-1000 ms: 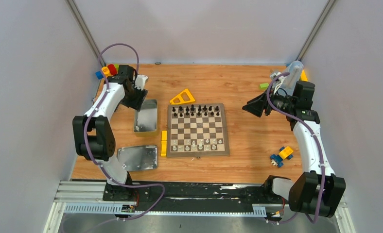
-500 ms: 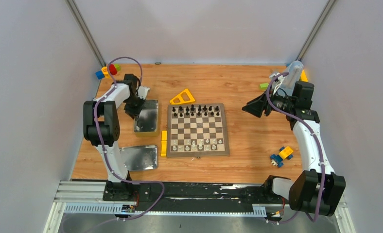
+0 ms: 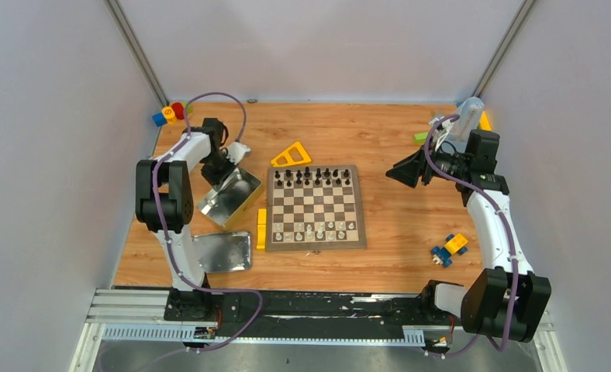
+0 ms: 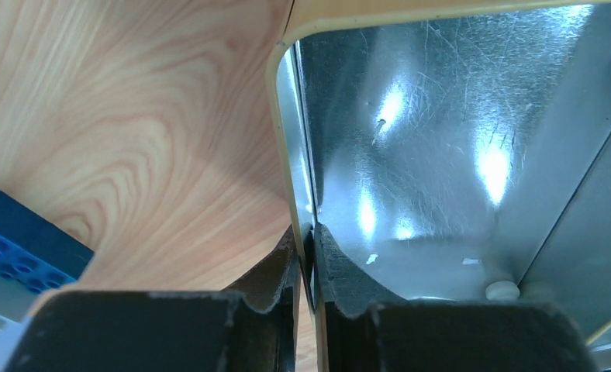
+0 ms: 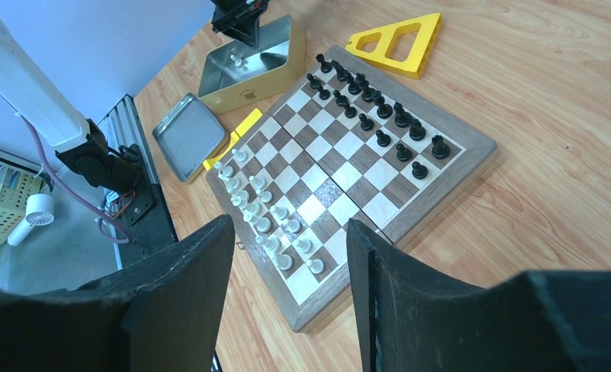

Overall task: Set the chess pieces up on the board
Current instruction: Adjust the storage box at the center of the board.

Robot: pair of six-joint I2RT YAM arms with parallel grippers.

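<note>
The board [image 3: 316, 245] lies mid-table, black chess pieces [image 3: 314, 177] on its far rows and pale ones [image 3: 315, 230] on its near rows. My left gripper [image 3: 223, 169] is shut on the far wall of a shiny metal tin [image 3: 229, 200], which sits flat and turned left of the board. In the left wrist view the fingers [image 4: 287, 267] pinch the tin's thin wall [image 4: 291, 139], and one pale piece [image 4: 502, 290] lies inside. My right gripper [image 3: 399, 172] hangs open, right of the board; its wrist view shows the board [image 5: 341, 178] below.
The tin's lid [image 3: 219, 253] lies near the left arm's base. A yellow triangle [image 3: 291, 155] sits behind the board and a yellow block [image 3: 261, 228] along its left edge. A toy car [image 3: 450, 248] is at the right, coloured blocks [image 3: 170, 112] back left.
My left gripper came down onto the tin's far wall and closed on it. The tin has turned. The right arm has not moved.
</note>
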